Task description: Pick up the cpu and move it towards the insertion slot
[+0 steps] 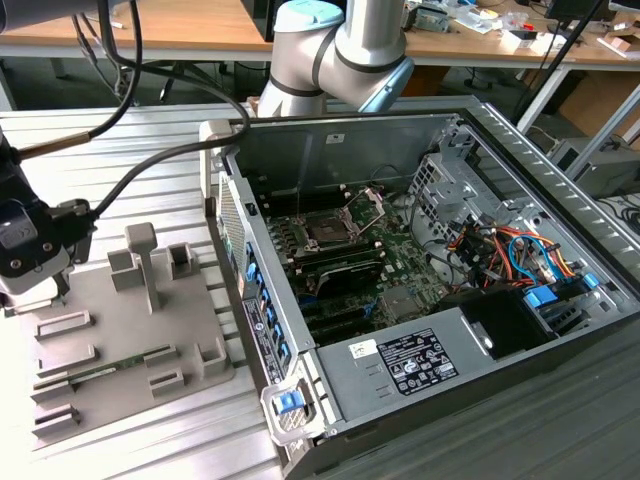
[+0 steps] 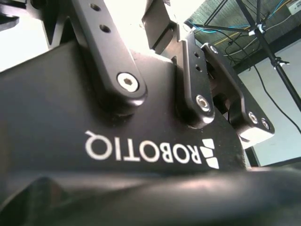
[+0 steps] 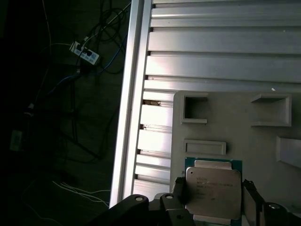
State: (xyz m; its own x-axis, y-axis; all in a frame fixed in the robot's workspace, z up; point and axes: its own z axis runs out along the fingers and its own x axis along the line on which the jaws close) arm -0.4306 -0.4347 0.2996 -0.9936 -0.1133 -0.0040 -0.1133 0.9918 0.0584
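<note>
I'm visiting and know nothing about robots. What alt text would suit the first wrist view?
A pale silvery cpu sits between the two sides of the dark gripper, over a grey tray with raised rectangular holders. The tray rests on a ribbed metal table; past the table's edge, cables trail across a dark floor.

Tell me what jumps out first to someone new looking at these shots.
The open computer case takes up the exterior view's right, motherboard exposed, with the insertion slot and its swung-open bracket near the picture's middle. In the first wrist view, the silvery cpu is held above the gray fixture plate, between the gripper's fingers.
</note>
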